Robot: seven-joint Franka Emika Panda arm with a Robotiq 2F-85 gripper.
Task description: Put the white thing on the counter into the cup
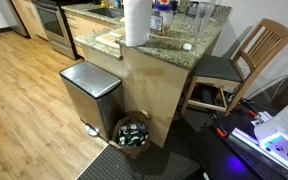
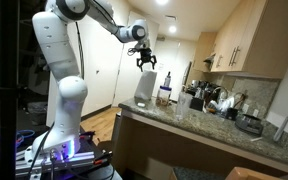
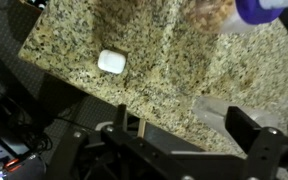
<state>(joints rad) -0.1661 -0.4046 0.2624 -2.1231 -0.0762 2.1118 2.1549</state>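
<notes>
The white thing (image 3: 111, 62) is a small flat white piece lying on the speckled granite counter (image 3: 164, 55); it also shows near the counter's edge in an exterior view (image 1: 187, 45). My gripper (image 3: 184, 118) is open and empty, well above the counter, with the white piece ahead and to the left of the jaws. In an exterior view the gripper (image 2: 144, 60) hangs above the paper-towel roll (image 2: 144, 88). A blurred see-through shape (image 3: 212, 108) near the right finger may be the cup; I cannot tell for sure.
The tall paper-towel roll (image 1: 136, 22) stands on the counter with bottles and jars (image 1: 164, 14) behind it. A steel bin (image 1: 89, 92) and a paper bag of bottles (image 1: 134, 135) stand by the island. A wooden chair (image 1: 239, 62) is at its side.
</notes>
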